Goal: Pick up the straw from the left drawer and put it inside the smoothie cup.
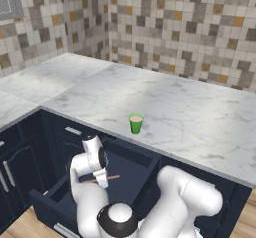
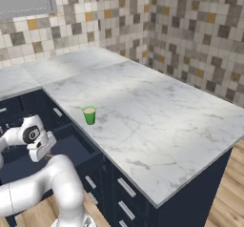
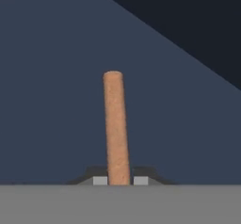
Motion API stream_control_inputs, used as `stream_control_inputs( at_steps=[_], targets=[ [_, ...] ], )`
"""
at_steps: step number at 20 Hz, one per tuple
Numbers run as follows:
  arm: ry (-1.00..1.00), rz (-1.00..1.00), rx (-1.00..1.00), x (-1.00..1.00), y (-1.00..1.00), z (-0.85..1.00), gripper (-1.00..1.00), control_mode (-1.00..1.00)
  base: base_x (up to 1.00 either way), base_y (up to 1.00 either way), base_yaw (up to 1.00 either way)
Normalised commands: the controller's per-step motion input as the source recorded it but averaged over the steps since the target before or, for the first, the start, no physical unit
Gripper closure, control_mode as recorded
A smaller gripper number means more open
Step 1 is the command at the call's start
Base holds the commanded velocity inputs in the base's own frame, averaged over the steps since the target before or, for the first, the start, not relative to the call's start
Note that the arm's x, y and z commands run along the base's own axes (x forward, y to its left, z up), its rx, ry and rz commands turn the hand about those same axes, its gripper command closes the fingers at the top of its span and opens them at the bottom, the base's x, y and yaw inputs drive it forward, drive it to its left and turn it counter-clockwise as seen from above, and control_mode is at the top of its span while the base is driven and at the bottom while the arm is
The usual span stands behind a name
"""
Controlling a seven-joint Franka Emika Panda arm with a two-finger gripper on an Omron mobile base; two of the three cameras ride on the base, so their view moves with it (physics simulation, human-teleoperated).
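You are looking at a kitchen corner: mosaic tiles in beige, grey and ochre on the walls (image 1: 180, 27), and a white marble counter (image 1: 190, 117) running over navy-blue cabinets (image 2: 138, 207). Below the counter edge the left drawer (image 1: 132, 169) stands pulled out, its dark floor open to the arm.

Your gripper (image 1: 102, 178) hangs inside that drawer, pointing down, and its jaws are around the straw (image 1: 111, 178) but not yet closed tight on it. In the left base view you see the orange-brown stick crossing just under the hand, one end poking out to each side of the jaws and lying roughly level over the drawer floor. In the hand view the straw (image 3: 116, 129) rises straight up from between the two fingertips (image 3: 100, 181), which stand on either side of it, with the flat navy floor of the drawer (image 3: 52, 100) behind it. In the right base view the gripper (image 2: 45, 155) sits low beside the cabinet front; the straw is too small there for you to make out with certainty.

The smoothie cup (image 1: 136, 124) stands upright on the counter, well apart from the jaws, above and beyond them, near the counter's front edge. You can see the pink filling at its top in the right base view too (image 2: 89, 115).
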Motion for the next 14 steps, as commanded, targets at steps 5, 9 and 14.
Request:
stream_control_inputs(
  at_steps=[5,9,14],
  targets=[
    [0.00,0.00,0.00,-0.48,0.00,1.00,1.00,-1.00,0.00,0.00,0.00],
    [-0.03,0.00,0.00,-0.42,0.00,0.98,1.00,-1.00,0.00,0.00,0.00],
    [-0.06,0.00,0.00,-0.32,0.00,0.97,1.00,-1.00,0.00,0.00,0.00]
  ],
)
